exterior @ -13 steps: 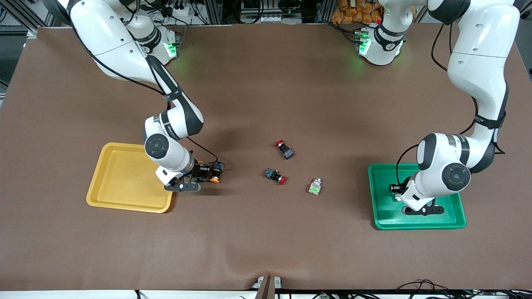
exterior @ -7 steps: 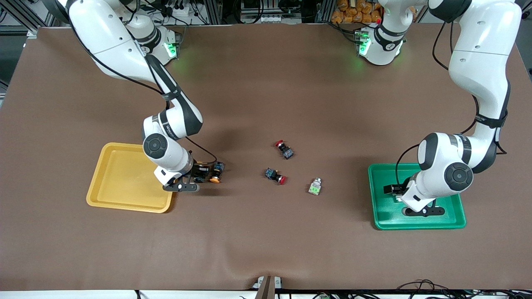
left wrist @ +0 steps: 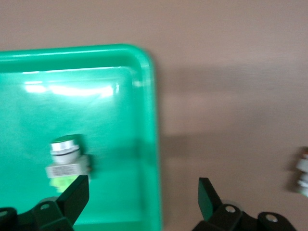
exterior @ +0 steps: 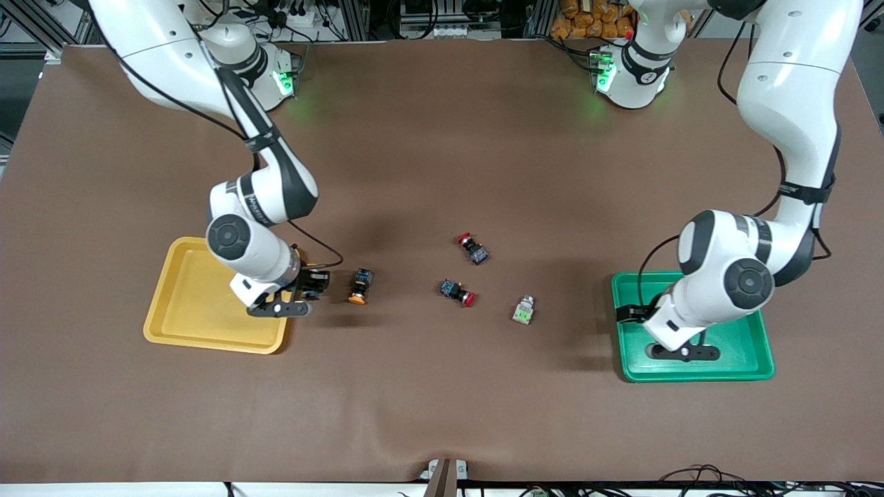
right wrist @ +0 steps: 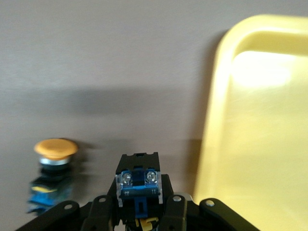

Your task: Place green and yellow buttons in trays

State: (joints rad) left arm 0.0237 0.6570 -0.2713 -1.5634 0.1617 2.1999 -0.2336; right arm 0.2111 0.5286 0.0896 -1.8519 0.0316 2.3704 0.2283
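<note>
The green and yellow buttons lie scattered, taking the green tray [exterior: 753, 345] as the landmark: in the front view one pale green button [exterior: 524, 310] lies on the brown table cover [exterior: 442, 138] well apart from that tray toward the right arm's end, and one yellow-capped button [exterior: 359, 285] lies farther that way, close to the yellow tray [exterior: 186, 310]. Two red-capped switches [exterior: 458, 292] [exterior: 473, 248] lie between those two buttons. The left gripper [exterior: 632, 314] hangs over the green tray's edge that faces the middle of the table, and the right gripper [exterior: 314, 284] is over the table just beside the yellow tray. In the left wrist view the left gripper [left wrist: 143, 195] stands with its jaws wide and nothing between them; one finger is over the tray's floor and the other is over the table, so the rim of the green tray [left wrist: 153, 144] passes between them, and a second green button [left wrist: 67, 161] lies inside that tray near the rim. In the right wrist view the right gripper [right wrist: 139, 204] is clamped on a second yellow button [right wrist: 138, 185], of which mostly the black-blue body shows, beside the yellow tray's rim [right wrist: 211, 120], with the free yellow-capped button [right wrist: 53, 168] on the table near it.
</note>
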